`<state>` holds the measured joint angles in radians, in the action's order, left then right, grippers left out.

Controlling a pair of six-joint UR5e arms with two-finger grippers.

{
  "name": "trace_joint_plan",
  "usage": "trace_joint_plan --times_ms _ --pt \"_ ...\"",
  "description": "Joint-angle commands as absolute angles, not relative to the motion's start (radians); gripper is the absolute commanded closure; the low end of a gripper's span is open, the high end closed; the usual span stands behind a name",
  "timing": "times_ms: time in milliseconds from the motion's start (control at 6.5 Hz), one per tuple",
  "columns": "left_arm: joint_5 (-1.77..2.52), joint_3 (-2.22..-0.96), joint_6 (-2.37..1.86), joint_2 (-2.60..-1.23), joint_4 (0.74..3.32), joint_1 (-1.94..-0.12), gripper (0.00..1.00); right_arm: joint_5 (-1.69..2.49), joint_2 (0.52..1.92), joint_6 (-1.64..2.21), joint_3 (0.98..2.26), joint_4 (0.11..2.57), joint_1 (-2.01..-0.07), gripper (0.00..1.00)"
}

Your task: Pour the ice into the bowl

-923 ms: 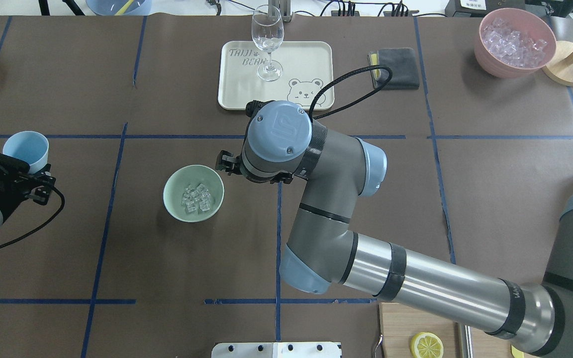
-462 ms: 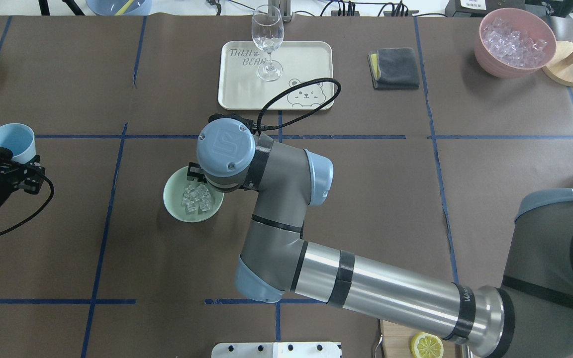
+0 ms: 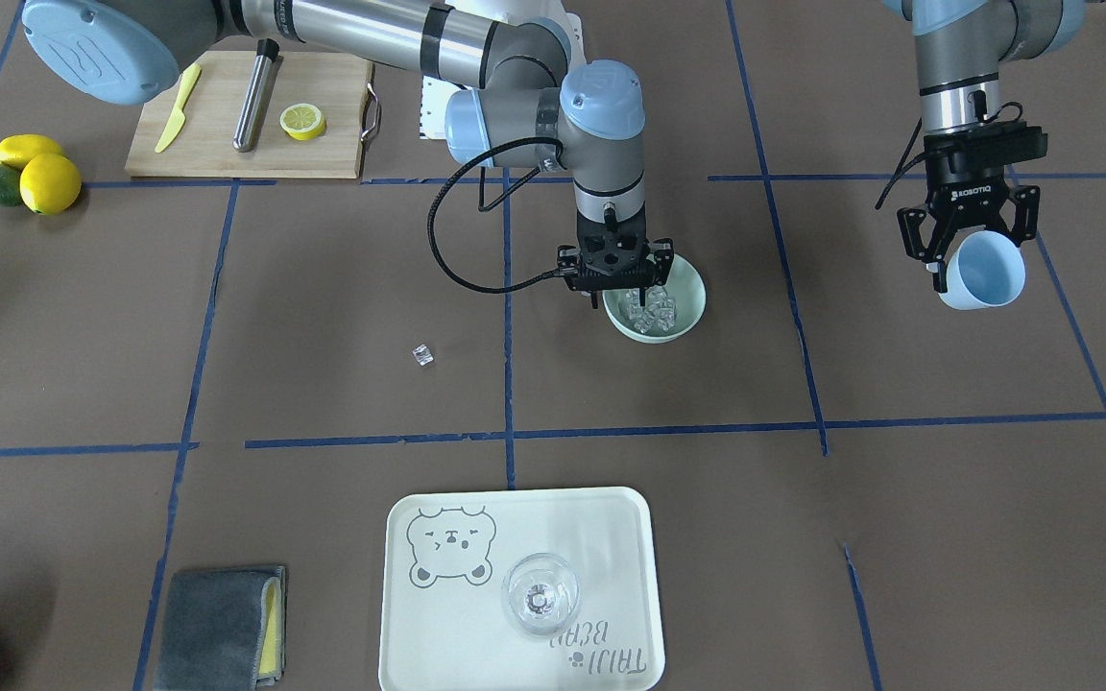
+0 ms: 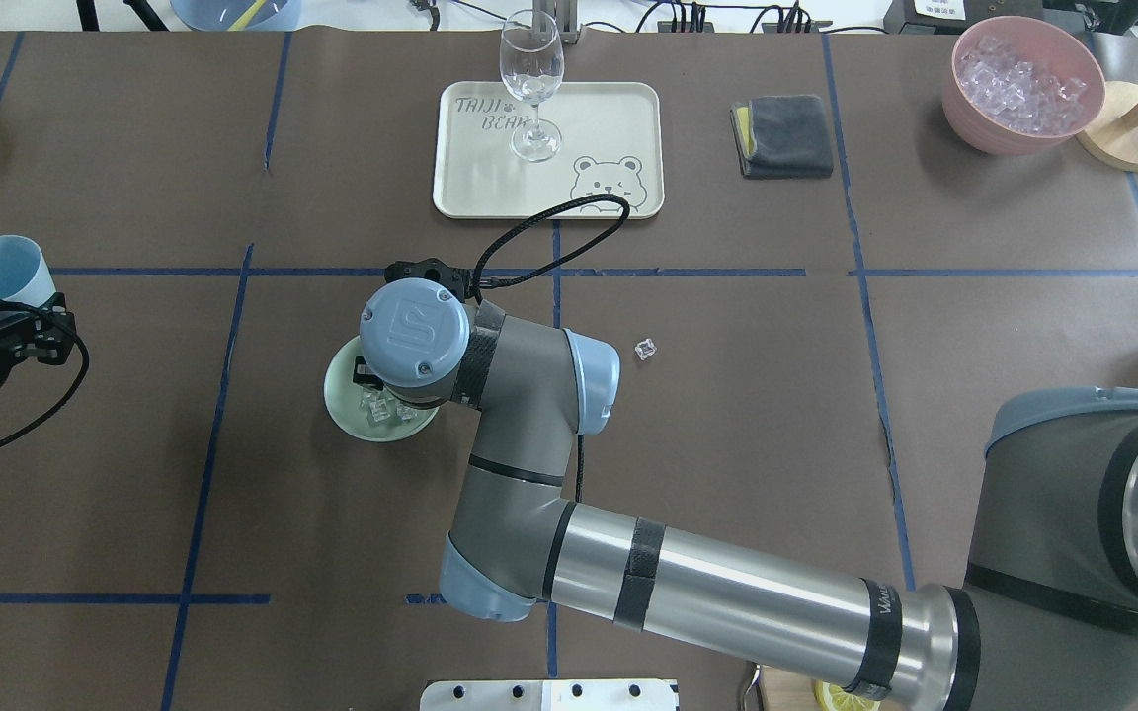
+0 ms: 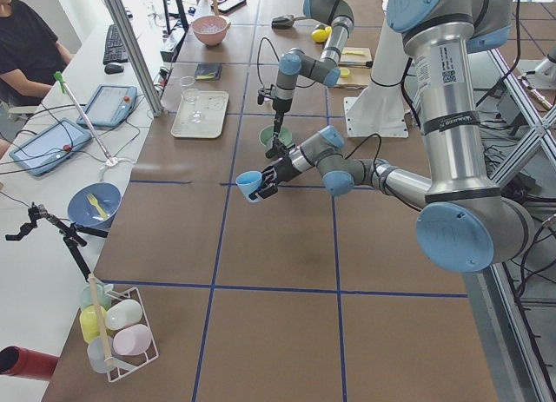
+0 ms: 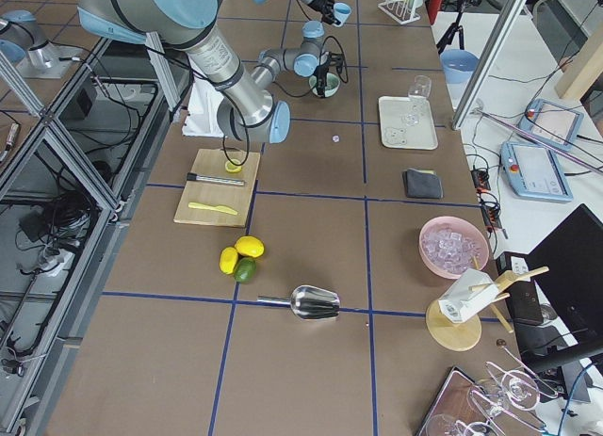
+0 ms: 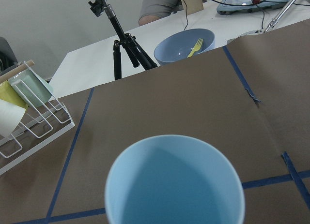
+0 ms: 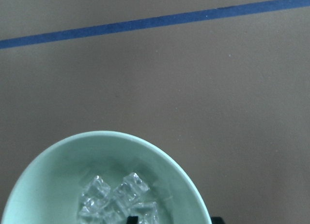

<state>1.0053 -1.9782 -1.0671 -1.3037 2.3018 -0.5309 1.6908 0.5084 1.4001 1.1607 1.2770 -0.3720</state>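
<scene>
The pale green bowl (image 3: 689, 299) (image 4: 342, 407) sits mid-table with the ice (image 3: 652, 312) (image 8: 118, 200) piled in its bottom. My right gripper (image 3: 625, 291) points straight down over the bowl's rim and is open. In the right wrist view one fingertip (image 8: 136, 219) is inside the bowl and the other outside it. One loose ice cube (image 3: 422, 356) (image 4: 645, 349) lies on the table beyond the arm. My left gripper (image 3: 971, 251) hangs off to the side, shut on a light blue cup (image 3: 983, 274) (image 7: 174, 185) that looks empty.
A cream tray (image 4: 618, 109) with a wine glass (image 4: 531, 79) stands at the far side, next to a grey cloth (image 4: 781, 135) and a pink bowl (image 4: 964, 104) of ice. A cutting board (image 3: 217, 144), lemons (image 3: 49, 182) and a metal scoop (image 6: 316, 302) lie on my right.
My right arm has swung left and come down over the green bowl, uncovering a loose cube. The left gripper has drawn further left with the blue cup.
</scene>
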Motion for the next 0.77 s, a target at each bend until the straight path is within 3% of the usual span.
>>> trace_joint_plan --times_ms 0,308,615 --pt "1.000 -1.896 -1.134 -1.301 2.404 -0.532 1.00 1.695 0.512 1.368 1.173 1.276 -0.373 1.00" --pt "0.999 -1.836 -1.182 -1.299 2.411 -0.532 1.00 1.727 0.520 1.370 1.221 1.282 -0.388 1.00" --pt "0.889 -1.772 -1.299 -1.292 2.521 -0.511 1.00 1.782 0.614 1.368 1.393 1.348 -0.437 1.00"
